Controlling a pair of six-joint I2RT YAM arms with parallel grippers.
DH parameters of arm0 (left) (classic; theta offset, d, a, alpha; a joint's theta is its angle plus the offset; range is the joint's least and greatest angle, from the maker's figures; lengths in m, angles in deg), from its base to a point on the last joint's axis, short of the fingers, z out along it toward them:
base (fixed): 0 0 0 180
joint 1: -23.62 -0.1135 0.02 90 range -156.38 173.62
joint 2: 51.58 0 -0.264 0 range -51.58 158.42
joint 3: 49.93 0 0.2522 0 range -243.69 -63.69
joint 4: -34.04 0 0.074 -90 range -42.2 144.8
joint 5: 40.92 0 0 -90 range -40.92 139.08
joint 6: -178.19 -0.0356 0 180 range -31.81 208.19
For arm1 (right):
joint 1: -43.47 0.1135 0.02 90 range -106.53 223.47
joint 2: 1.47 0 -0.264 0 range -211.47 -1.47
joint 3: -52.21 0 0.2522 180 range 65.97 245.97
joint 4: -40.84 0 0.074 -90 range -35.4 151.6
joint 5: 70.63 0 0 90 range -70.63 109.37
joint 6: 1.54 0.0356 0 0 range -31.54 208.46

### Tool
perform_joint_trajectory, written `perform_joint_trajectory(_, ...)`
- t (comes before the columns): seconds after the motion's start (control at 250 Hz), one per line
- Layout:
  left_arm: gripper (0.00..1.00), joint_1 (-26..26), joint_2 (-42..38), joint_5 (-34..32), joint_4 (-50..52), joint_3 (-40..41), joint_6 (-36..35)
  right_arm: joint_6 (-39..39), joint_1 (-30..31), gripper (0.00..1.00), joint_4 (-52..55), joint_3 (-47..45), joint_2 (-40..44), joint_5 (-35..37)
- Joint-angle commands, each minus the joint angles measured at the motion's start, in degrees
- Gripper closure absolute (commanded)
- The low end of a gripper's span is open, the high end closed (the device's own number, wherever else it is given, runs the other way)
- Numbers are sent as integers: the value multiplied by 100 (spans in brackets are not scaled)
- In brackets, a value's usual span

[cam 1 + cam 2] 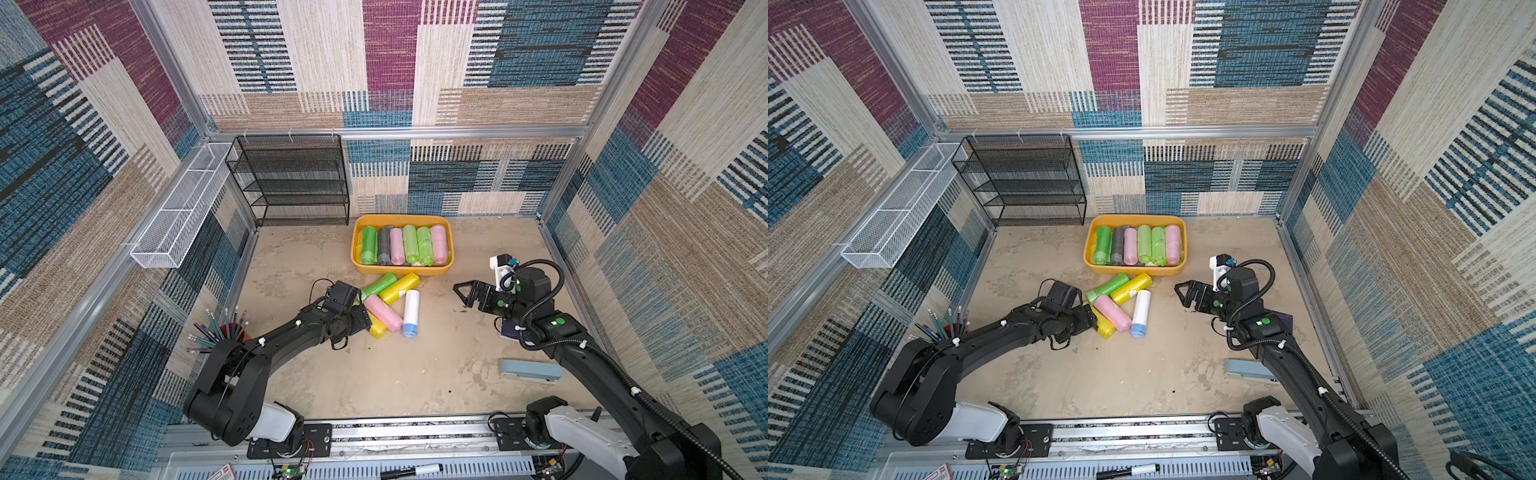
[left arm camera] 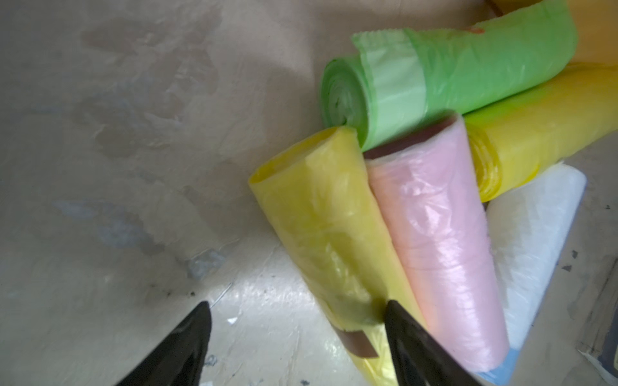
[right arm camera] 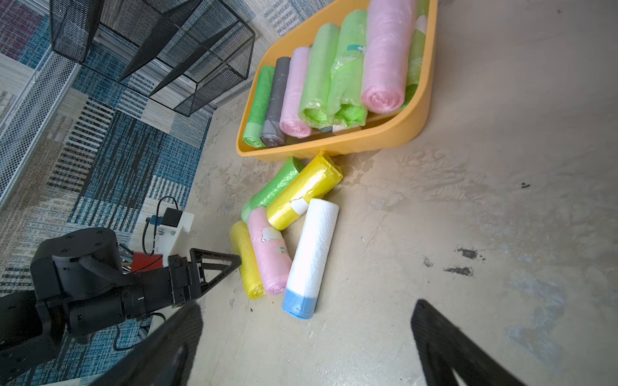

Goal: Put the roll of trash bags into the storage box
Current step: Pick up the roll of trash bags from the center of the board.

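Note:
The storage box (image 1: pixel 400 271) (image 1: pixel 1133 271) (image 3: pixel 384 135) is an orange-yellow tub at the back, filled with several green, grey and pink rolls lying side by side. Several loose rolls of trash bags lie in front of it: green (image 1: pixel 380 284), yellow (image 1: pixel 401 288), pink (image 1: pixel 384 312), white with a blue end (image 1: pixel 411 311), and a second yellow one (image 1: pixel 377 328) (image 2: pixel 317 217). My left gripper (image 2: pixel 297 307) is open at this second yellow roll's near end. One finger is over the top of it; the other stands clear on the floor. My right gripper (image 1: pixel 460 296) (image 1: pixel 1182 296) hovers wide open and holds nothing, right of the pile.
A black mesh rack (image 1: pixel 291 183) stands at the back left, with a white wire basket (image 1: pixel 183 208) on the left wall. A red pencil cup (image 1: pixel 232 330) sits beside my left arm. A pale blue stapler (image 1: pixel 530 372) lies at the right, near my right arm.

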Motion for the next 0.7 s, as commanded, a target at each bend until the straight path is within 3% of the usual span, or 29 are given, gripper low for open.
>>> perform_joint_trajectory(0.0, 22, -13, 182, 35, -3, -121, -222, 86, 7, 1, -27, -26, 24, 100)
perform_joint_trajectory(0.276, 27, -65, 664, -31, 51, -259, -397, 183, 7, 1, -65, -81, 39, 105)
perform_joint_trajectory(0.696, 47, -75, 872, 93, 417, -574, -791, 299, 4, 1, 9, 22, 155, 150)
